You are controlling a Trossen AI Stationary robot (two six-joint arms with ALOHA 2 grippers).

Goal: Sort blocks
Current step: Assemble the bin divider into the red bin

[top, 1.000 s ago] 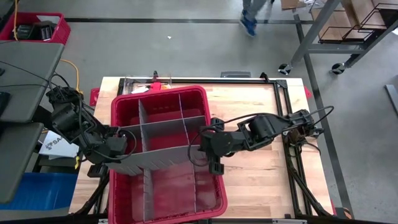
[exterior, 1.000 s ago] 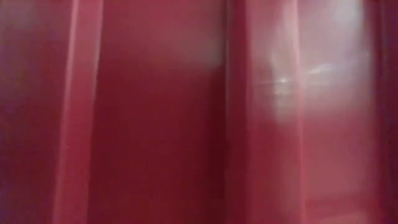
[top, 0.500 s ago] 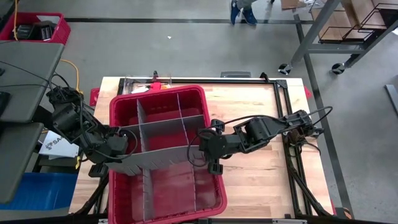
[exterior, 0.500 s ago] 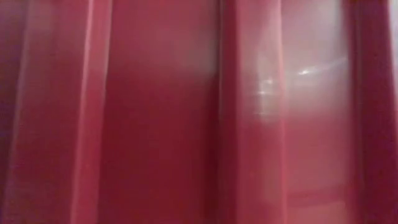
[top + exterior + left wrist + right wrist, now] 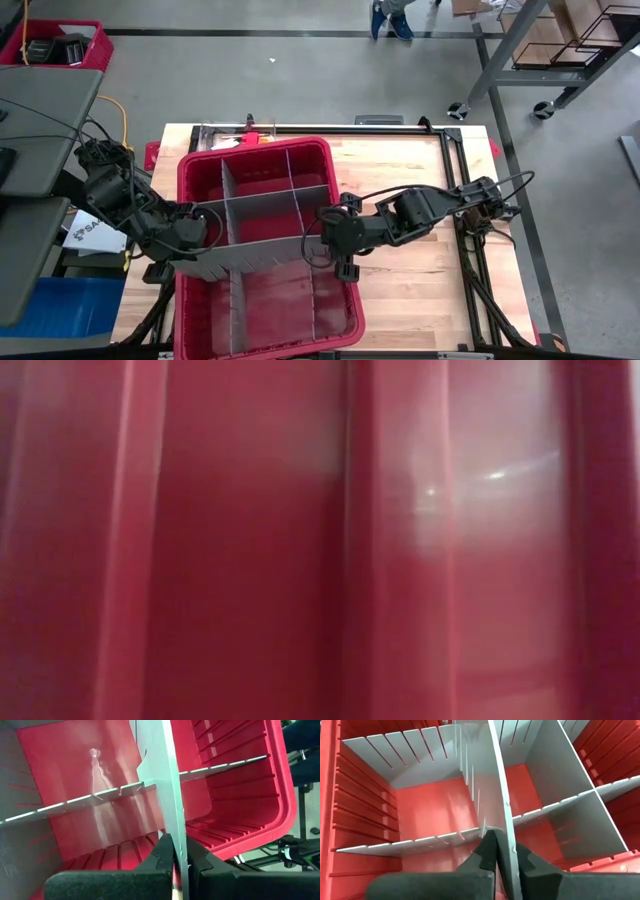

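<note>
A large red bin (image 5: 255, 148) stands on the wooden table, and its wall fills the low view (image 5: 250, 540). Grey slotted dividers (image 5: 262, 196) stand inside it, crossing one another. One long grey divider sheet (image 5: 250, 252) lies across the bin from left to right, tilted, with its left end past the bin's left wall. My left gripper (image 5: 188, 238) is shut on that sheet's left end, and my right gripper (image 5: 328, 238) is shut on its right end. The blocks are out of view. My left gripper (image 5: 176, 842) pinches the long divider sheet's left end (image 5: 172, 827) between its two fingers, one on each face. The fingers slant down from the table's left side, and the sheet (image 5: 167, 780) runs on edge away from them over the bin. My right gripper (image 5: 502, 837) pinches the same sheet's right end (image 5: 501, 822) between its two fingers, one on each face, slanting down from the table's right side. The sheet (image 5: 495, 780) runs away from them on edge. Whether it rests on the standing dividers I cannot tell.
Bare wood (image 5: 410, 300) lies to the right of the bin. Small red and yellow bits (image 5: 250, 130) sit at the table's far edge behind the bin. A person's feet (image 5: 390, 18) show on the floor beyond the table.
</note>
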